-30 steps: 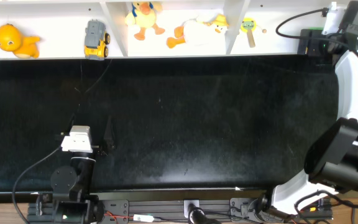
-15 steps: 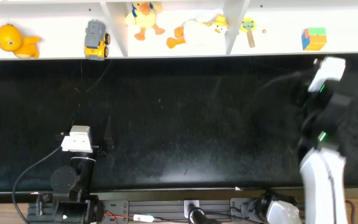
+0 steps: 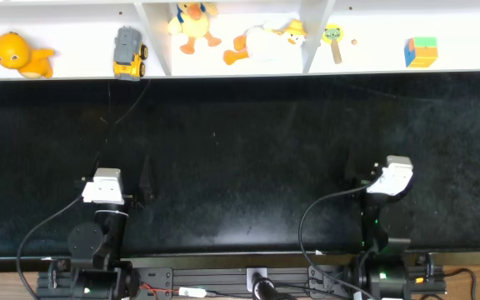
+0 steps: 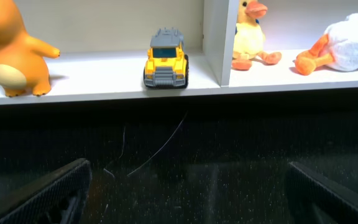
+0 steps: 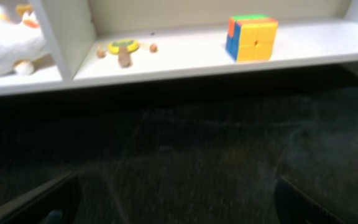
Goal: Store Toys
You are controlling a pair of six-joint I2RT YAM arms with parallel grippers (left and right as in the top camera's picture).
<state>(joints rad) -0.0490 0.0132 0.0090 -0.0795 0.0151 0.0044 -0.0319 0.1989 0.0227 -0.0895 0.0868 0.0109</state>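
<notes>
A white shelf point(image 3: 223, 73) runs along the far edge of the black mat. In its compartments stand an orange lizard-like figure, a yellow truck point(image 3: 129, 53), a yellow plush duck point(image 3: 193, 25), a white plush point(image 3: 261, 43), a small paddle toy point(image 3: 334, 37) and a colour cube point(image 3: 421, 52). My left gripper point(image 4: 185, 202) sits open near the front left, facing the truck point(image 4: 165, 57) and holding nothing. At the front right my right gripper point(image 5: 179, 199) is open and bare, facing the cube point(image 5: 252, 37).
The black mat point(image 3: 248, 142) lies bare between the arms and the shelf. White dividers point(image 4: 216, 37) separate the shelf compartments. Cables trail from both arm bases along the near edge.
The right arm has drawn back from the far right shelf compartment to the front right of the mat. The colour cube now stands uncovered on the shelf. The left arm has not moved.
</notes>
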